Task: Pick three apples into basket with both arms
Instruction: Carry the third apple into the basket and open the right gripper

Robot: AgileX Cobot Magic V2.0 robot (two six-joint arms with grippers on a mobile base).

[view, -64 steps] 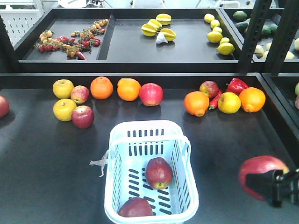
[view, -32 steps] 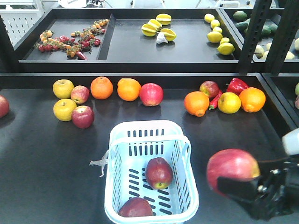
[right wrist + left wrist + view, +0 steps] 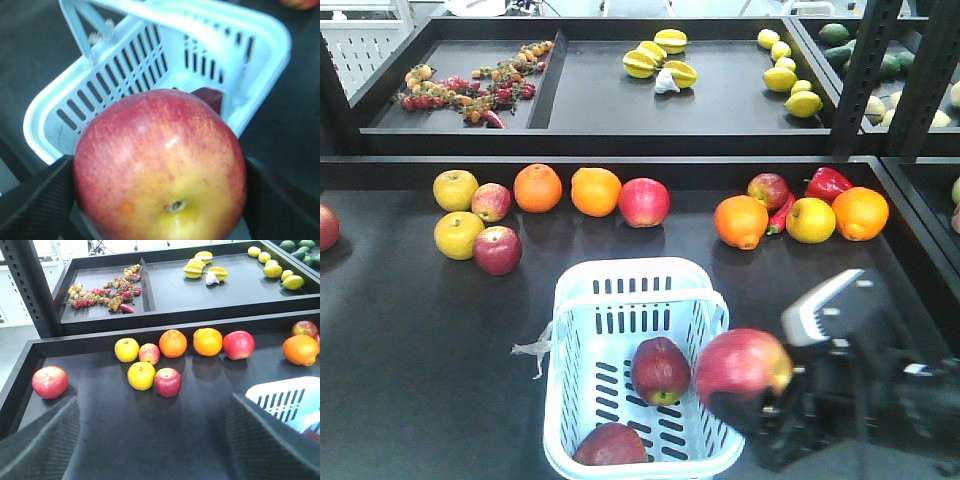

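The pale blue-white basket (image 3: pixel 565 400) stands at the front centre of the dark shelf and holds two dark red apples, one in the middle (image 3: pixel 660 370) and one at the near end (image 3: pixel 610 446). My right gripper (image 3: pixel 745 385) is shut on a third red apple (image 3: pixel 740 365) and holds it over the basket's right rim; the right wrist view shows this apple (image 3: pixel 160 165) large between the pads, with the basket (image 3: pixel 250 75) behind it. My left gripper (image 3: pixel 152 440) is open and empty above bare shelf, left of the basket's corner (image 3: pixel 285 395).
A row of yellow apples (image 3: pixel 455 190), red apples (image 3: pixel 497 250), oranges (image 3: pixel 595 191) and red peppers (image 3: pixel 826 184) lies behind the basket. A red apple (image 3: pixel 50 382) lies at the far left. A small twig (image 3: pixel 535 350) lies left of the basket. A raised back tray holds starfruit and lemons.
My right gripper has carried the apple leftward from the front right corner to over the basket's right rim. The basket and its two apples have not moved.
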